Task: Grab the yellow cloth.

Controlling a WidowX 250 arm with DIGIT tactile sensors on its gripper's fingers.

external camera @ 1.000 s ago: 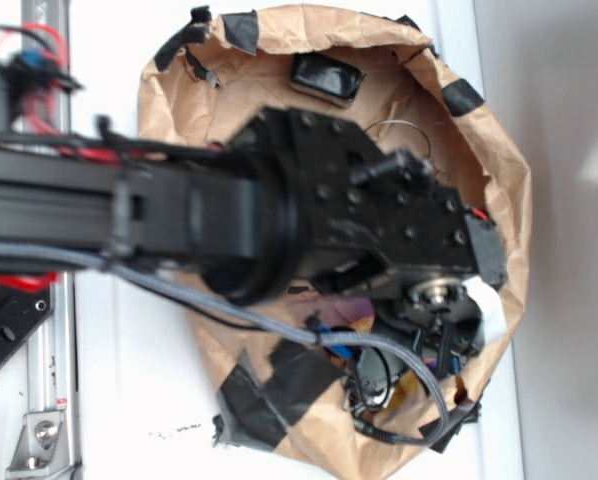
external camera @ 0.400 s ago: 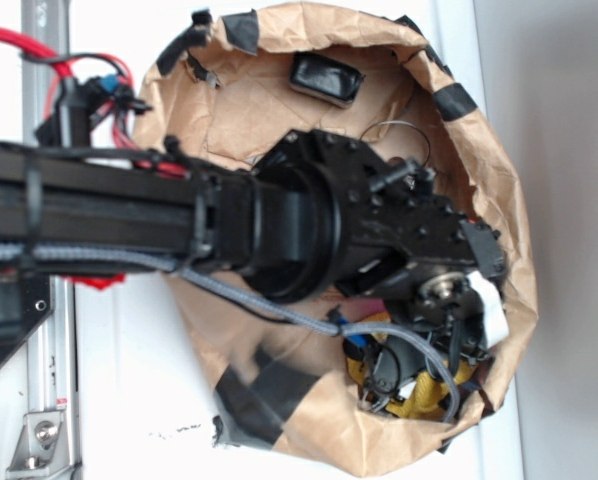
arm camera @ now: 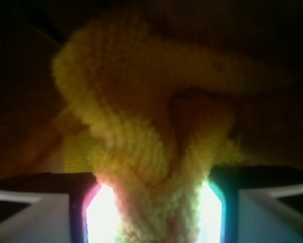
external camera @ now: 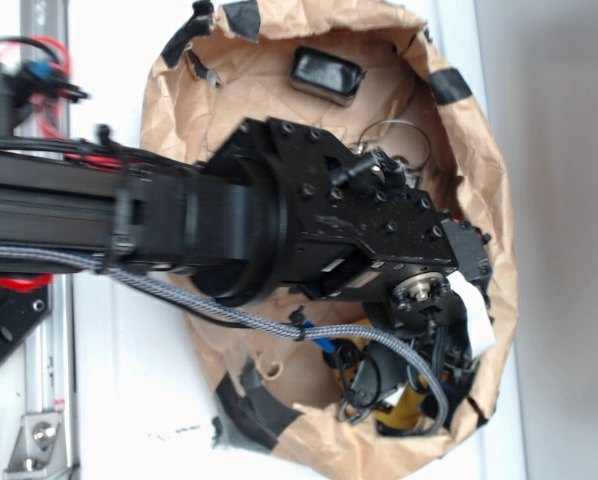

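Yellow cloth (arm camera: pixel 141 152), 1, between 2 fingers (arm camera: pixel 65 212)

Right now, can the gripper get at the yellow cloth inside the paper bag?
Probably yes. In the wrist view the yellow cloth already sits bunched between the jaws of the gripper, with nothing in between. The exterior view hides the contact.

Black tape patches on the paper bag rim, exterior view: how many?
4 visible on the paper bag: black tape patches at top left, top centre, upper right and bottom left. The arm and end effector may hide more.
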